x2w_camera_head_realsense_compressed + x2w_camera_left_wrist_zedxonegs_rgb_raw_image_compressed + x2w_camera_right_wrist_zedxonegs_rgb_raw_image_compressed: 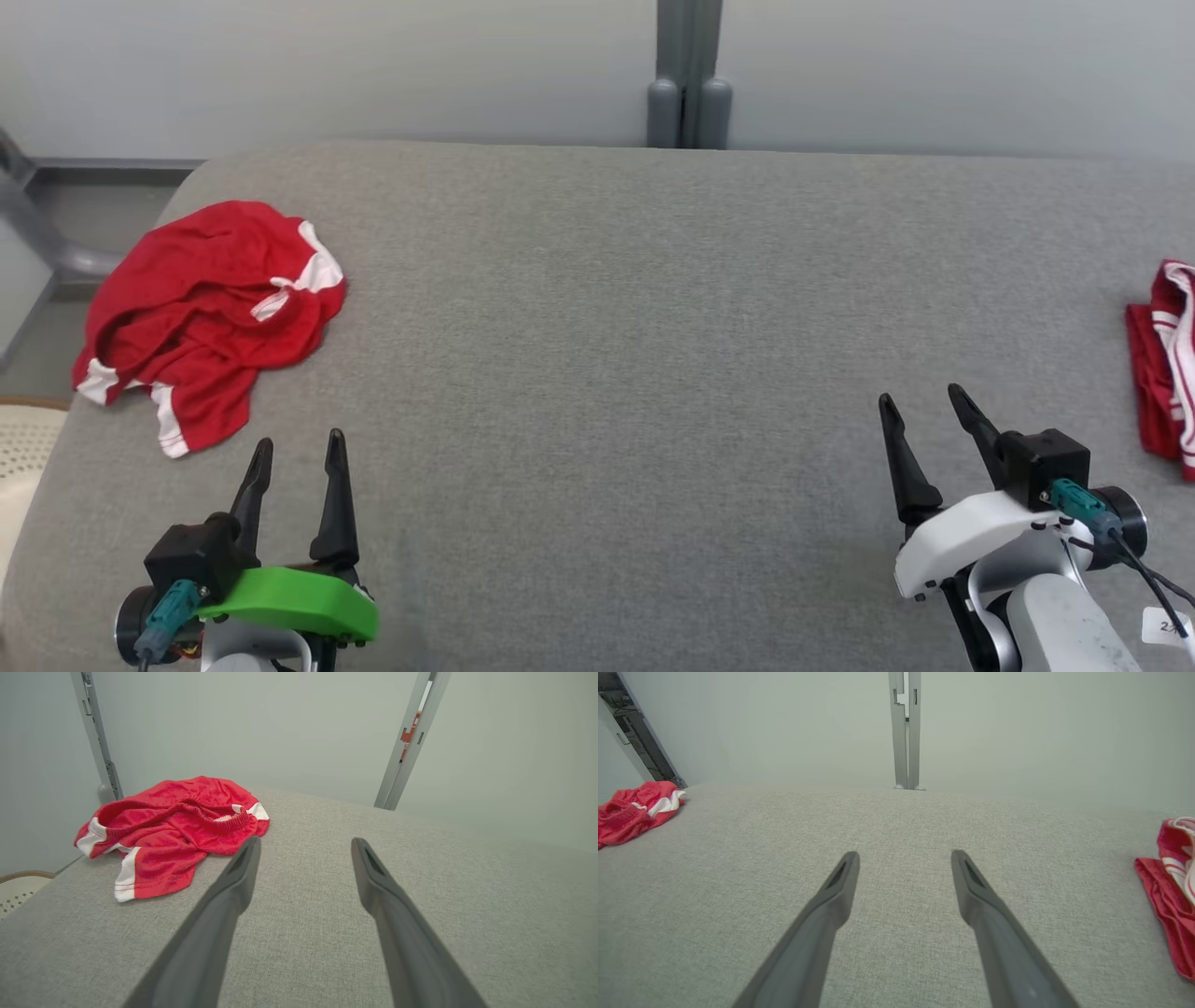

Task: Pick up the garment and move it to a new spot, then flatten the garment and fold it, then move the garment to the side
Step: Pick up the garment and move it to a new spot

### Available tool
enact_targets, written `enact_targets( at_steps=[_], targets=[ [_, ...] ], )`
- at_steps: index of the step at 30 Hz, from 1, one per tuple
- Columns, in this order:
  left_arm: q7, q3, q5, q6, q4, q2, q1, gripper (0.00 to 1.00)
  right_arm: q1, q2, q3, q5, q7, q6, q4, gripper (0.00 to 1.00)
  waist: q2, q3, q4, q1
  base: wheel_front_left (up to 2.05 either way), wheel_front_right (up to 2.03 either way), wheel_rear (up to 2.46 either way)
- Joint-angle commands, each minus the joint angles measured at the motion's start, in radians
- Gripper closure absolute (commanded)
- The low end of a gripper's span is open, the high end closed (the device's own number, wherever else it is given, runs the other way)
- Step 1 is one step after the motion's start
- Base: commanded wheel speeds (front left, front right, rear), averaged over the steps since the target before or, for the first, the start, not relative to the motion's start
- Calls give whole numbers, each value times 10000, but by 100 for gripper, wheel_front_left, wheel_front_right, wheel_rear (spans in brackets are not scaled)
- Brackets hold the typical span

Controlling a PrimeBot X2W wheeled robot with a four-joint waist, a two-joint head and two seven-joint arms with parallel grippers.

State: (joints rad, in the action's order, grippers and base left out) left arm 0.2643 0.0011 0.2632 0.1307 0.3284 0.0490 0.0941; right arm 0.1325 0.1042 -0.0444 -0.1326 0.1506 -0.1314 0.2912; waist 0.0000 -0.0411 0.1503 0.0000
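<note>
The red garment (205, 308) with white stripes lies in a crumpled heap on the gray counter (607, 327), at its far left corner. The left end effector (300, 441) is spread wide and holds nothing; it sits near the garment, on the robot's side of it, not touching it. The right end effector (919, 396) is wide and empty too, over the bare cloth on the right side, and another red and white garment (1167, 364) lies at the right edge.
</note>
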Motion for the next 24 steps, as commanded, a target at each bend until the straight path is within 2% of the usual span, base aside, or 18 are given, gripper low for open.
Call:
enact_targets(
  at_steps=[1, 8, 13, 24],
  targets=[
    [-5, 62, 3, -8, -11, 31, 84, 0, 78, 30, -25, -87, 17, 13, -6, 0, 0, -154, 857, 0, 0, 0, 0],
    [-5, 225, -82, -10, -12, 34, -89, 0, 98, 11, -190, -197, 87, 13, 97, 0, 0, -106, 2076, 0, 0, 0, 0],
    [-7, 418, -102, -10, -68, 30, -246, 0, 114, -19, -331, -235, 59, 13, 148, 0, 0, -55, 2676, 0, 0, 0, 0],
    [-5, 501, 68, -22, -119, 30, -325, 0, 224, -67, -469, -254, 246, 13, 198, 0, 0, -125, 3197, 0, 0, 0, 0]
  ],
)
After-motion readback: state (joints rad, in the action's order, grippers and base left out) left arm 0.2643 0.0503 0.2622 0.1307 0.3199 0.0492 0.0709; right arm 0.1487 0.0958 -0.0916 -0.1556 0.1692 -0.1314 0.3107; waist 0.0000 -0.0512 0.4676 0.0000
